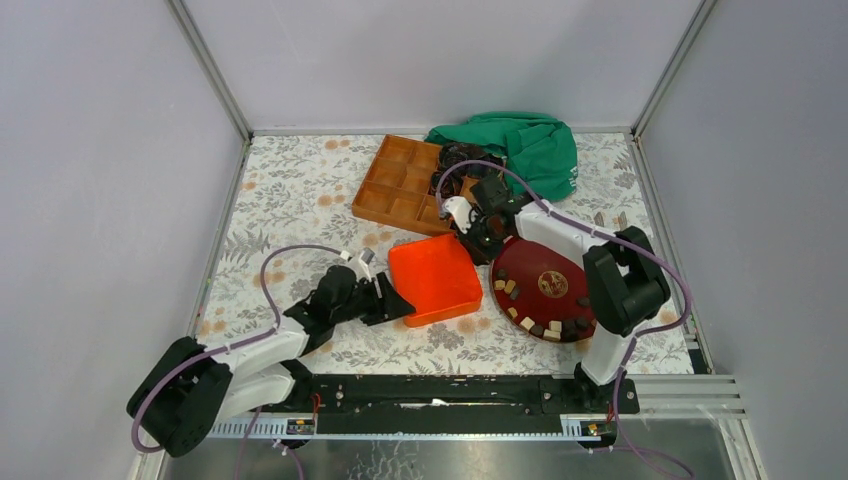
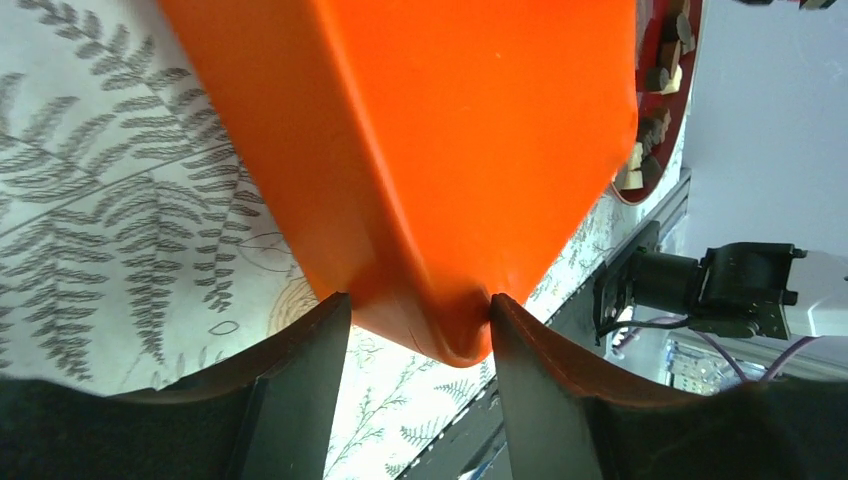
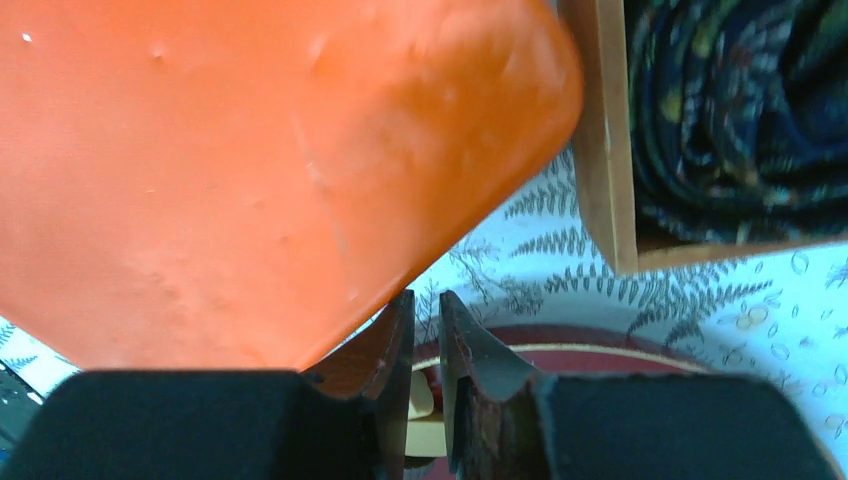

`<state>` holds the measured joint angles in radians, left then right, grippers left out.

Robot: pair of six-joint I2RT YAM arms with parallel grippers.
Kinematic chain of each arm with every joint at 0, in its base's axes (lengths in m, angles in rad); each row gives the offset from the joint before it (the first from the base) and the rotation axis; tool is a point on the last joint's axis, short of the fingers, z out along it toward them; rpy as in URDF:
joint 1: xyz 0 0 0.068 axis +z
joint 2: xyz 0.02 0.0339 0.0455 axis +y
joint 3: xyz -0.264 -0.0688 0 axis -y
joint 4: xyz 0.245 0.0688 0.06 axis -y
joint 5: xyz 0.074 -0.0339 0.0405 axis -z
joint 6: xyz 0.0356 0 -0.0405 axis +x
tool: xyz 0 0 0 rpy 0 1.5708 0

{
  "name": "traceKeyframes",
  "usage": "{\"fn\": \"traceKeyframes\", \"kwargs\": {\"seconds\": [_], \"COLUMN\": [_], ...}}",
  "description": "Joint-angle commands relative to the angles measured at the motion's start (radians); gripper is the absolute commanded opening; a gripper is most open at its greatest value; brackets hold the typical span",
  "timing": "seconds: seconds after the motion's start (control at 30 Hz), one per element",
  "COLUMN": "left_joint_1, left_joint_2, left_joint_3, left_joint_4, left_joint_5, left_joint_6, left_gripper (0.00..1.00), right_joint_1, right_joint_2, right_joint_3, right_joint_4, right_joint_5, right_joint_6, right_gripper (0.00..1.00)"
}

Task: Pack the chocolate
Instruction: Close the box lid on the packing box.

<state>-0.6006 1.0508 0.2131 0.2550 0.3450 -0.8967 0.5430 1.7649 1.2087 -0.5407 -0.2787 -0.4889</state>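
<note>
The left gripper (image 2: 415, 300) clamps a corner of the orange square plastic tray (image 1: 435, 275). The right gripper (image 3: 426, 305) is almost closed, and it is unclear whether it holds anything. Small brown-and-cream chocolate pieces (image 1: 527, 322) line the dark-red round plate (image 1: 545, 262) from 5 to 9 o'clock.

Square lid (image 1: 435, 278) lies mid-table (image 1: 290, 190). Compartment box (image 1: 400, 180) sits behind it, with a cloth (image 1: 530, 150) just right of the box at the back. Round plate (image 1: 530, 262) is just right of the lid; chocolate pieces (image 1: 545, 328) lie along the plate's near and left rim.
</note>
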Motion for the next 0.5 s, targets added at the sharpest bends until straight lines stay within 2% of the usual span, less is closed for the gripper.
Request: {"fn": "traceKeyframes", "kwargs": {"seconds": [0.0,0.07,0.17,0.27,0.33,0.47], "left_joint_1": [-0.036,-0.067,-0.121,-0.149,-0.151,-0.149], "left_joint_2": [0.057,0.080,0.099,0.059,-0.045,-0.341], "left_joint_3": [-0.010,0.007,0.019,0.021,0.022,0.117], "left_joint_4": [0.165,0.207,0.261,0.227,0.073,-0.423], "left_joint_5": [0.070,0.078,0.088,0.084,0.016,-0.268], "left_joint_6": [-0.027,-0.032,-0.044,-0.037,0.002,0.149], "left_gripper": [0.62,0.63,0.67,0.68,0.68,0.67], "right_joint_1": [0.047,0.048,0.041,0.004,-0.033,-0.079], "right_joint_2": [0.032,0.028,-0.020,-0.103,-0.166,-0.280], "right_joint_3": [0.116,0.148,0.158,0.148,0.147,0.143], "right_joint_4": [-0.035,-0.061,-0.083,-0.120,-0.161,-0.266], "right_joint_5": [-0.097,-0.090,0.011,-0.010,-0.088,-0.285], "right_joint_6": [0.018,0.011,-0.025,-0.070,-0.104,-0.202], "right_gripper": [0.23,0.24,0.27,0.30,0.31,0.34]}}
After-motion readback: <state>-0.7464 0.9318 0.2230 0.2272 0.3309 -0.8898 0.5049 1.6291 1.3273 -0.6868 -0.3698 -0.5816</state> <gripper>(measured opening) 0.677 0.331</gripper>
